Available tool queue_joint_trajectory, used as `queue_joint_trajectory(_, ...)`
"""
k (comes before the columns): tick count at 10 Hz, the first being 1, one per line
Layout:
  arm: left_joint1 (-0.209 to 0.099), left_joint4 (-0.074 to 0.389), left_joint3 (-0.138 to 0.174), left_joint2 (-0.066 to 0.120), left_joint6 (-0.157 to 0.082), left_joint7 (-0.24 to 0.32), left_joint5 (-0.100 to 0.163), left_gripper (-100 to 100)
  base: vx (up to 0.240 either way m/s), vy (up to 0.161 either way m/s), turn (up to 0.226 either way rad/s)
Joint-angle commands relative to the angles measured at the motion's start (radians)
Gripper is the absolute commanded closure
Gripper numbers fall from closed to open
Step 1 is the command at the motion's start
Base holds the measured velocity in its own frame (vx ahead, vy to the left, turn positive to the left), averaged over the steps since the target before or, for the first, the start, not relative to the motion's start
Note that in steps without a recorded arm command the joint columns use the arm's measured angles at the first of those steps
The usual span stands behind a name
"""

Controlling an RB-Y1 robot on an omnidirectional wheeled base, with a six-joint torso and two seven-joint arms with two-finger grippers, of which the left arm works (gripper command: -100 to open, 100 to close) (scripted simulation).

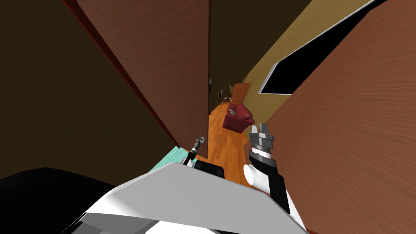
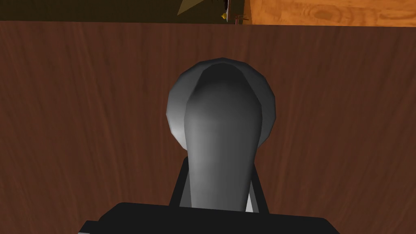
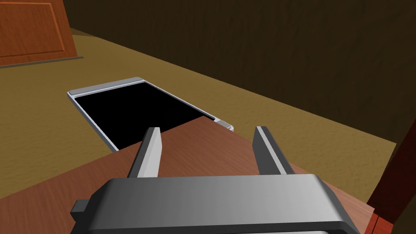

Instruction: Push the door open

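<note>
Left gripper [image 1: 198, 143] clamps the grey, rounded door handle [image 2: 221, 122] on the dark brown wood-grain door [image 1: 170, 61], which stands ajar just ahead; right gripper [image 3: 207, 132] hangs open; the pushing step seems in hand; next, press steadily forward, swinging it wider.

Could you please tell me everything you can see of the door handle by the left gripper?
The door handle is a smooth, grey, metal-looking lever with a rounded end, set before a round grey plate on the brown wood-grained door. It runs out of the left gripper, whose fingers press its sides near the dark body. Nothing else touches it.
</note>
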Motion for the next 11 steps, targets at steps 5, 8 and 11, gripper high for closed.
queue_joint_trajectory(5,-0.012,-0.004,0.081,0.013,0.011,-0.019,0.034,100,0.150,-0.107,0.075)
queue_joint_trajectory(8,-0.019,0.002,0.113,0.009,0.013,-0.028,0.048,100,0.148,-0.100,0.058)
queue_joint_trajectory(11,-0.028,0.011,0.157,-0.001,0.016,-0.042,0.067,100,0.157,-0.123,0.095)
